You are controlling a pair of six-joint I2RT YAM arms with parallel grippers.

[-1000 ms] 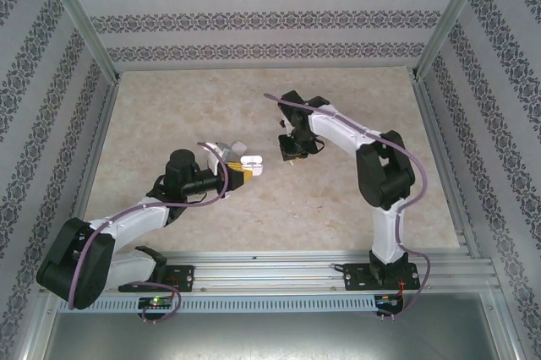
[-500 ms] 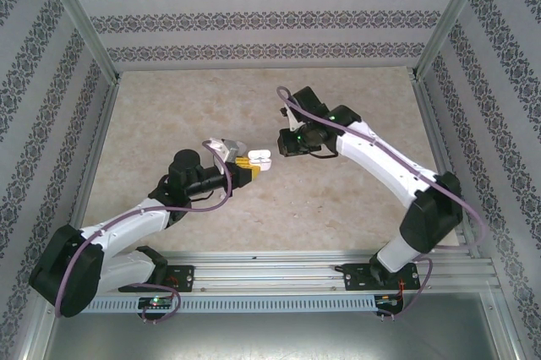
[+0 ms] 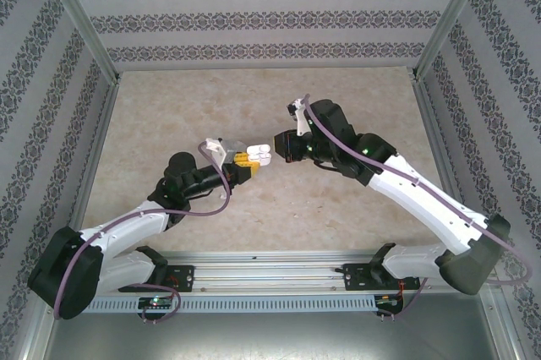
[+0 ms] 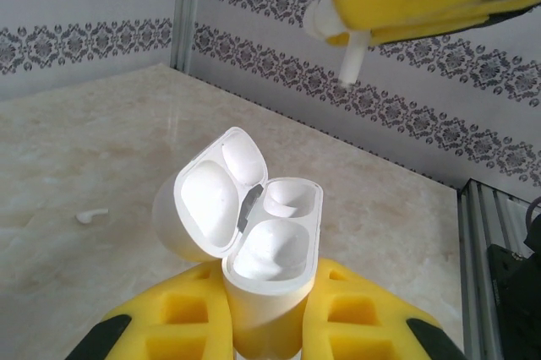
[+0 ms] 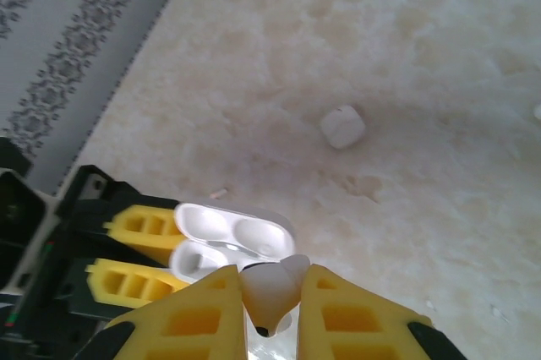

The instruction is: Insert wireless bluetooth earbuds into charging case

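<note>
Pale marbled tabletop (image 3: 169, 106), patterned walls (image 3: 270, 18) on three sides, metal frame (image 3: 80, 26) at the corners.

We note the two arms meeting near the middle of the tabletop, claws almost tip to tip in the top view.

Left claw (image 4: 266, 297): yellow fingers pressed in on the lower body of a white case (image 4: 269, 250), pinching it from both sides. The case is held off the tabletop, tilted. Its lid (image 4: 207, 199) is swung open to the left, and the two wells are exposed.

Right claw (image 5: 270, 292): fingers drawn close, pinching a small white earbud (image 5: 269, 286) between them. In the left wrist view we see the earbud's stem pointing down from the yellow finger, above and beyond the open case, apart from it. In the right wrist view the earbud sits just beside the case's near rim; we cannot tell any contact there.

On the tabletop: a second earbud (image 4: 91, 216) lies loose, to the left of the held case in the left wrist view, well apart from it. A second case (image 5: 341, 126), closed, rests on the tabletop beyond the right claw.
</note>
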